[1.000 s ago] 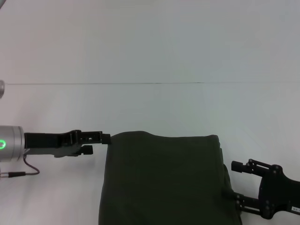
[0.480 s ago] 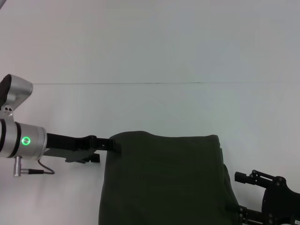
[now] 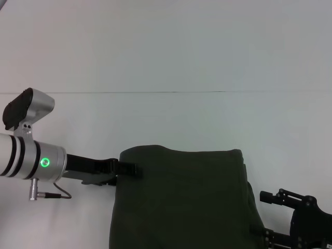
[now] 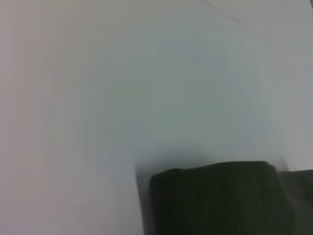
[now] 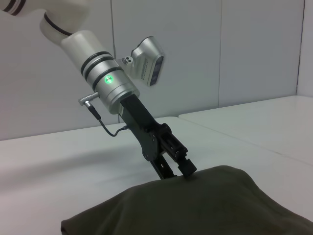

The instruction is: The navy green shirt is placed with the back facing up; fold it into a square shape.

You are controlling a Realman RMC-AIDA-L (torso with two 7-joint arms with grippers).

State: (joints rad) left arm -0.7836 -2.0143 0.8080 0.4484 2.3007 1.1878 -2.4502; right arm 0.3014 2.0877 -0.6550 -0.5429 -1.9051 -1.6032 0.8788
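While the navy green shirt lay on the white desk near the robot, already gathered into a compact dark block with a rounded far edge, the left end effector reached in low from the left and met the cloth at its far left corner. In the right wrist view its fingers looked drawn close together right at the fabric's raised edge, though I could not tell whether they were pinching the cloth or only touching it. The right end effector sat just beside the shirt's right edge, its two fingers visibly spread apart with nothing between them. The step in hand appeared to be securing the shirt's far edge for one more fold toward a square. The next move would call for a firm grip on that corner, a matching hold by the right arm, and an even lift so the layers did not slide. The near part of the shirt ran out of the head view, so its full outline and squareness could not be judged; the left wrist view showed only a soft dark slab of cloth and none of its own fingers.
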